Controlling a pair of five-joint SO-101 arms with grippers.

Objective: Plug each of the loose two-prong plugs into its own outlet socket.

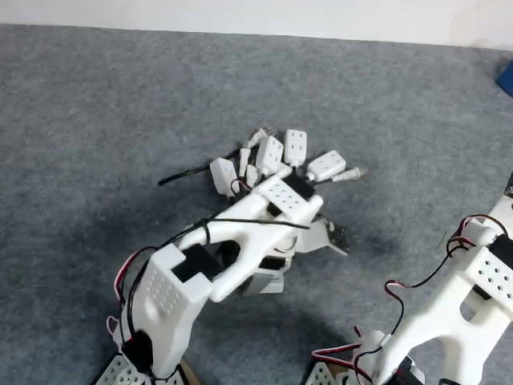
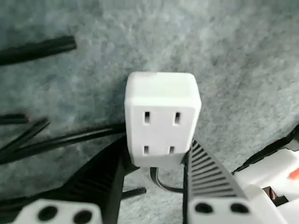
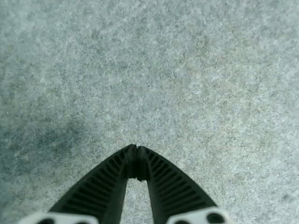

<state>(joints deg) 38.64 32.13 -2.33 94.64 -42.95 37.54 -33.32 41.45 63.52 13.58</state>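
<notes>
left hand [image 2: 154, 157]: clamps outlet socket [image 2: 161, 112] (white) | right hand [image 3: 137, 162]: closed

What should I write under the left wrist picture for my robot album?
The left hand grips a white plastic socket block, black cables lying on the grey carpet beside it.

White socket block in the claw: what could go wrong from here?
The left gripper pinches the white socket block only near one end, so it might twist or slip out. Black cables lie right beside it and could snag or drag along when the block moves. The right gripper is shut over bare carpet, so nothing steadies a plug yet.
</notes>
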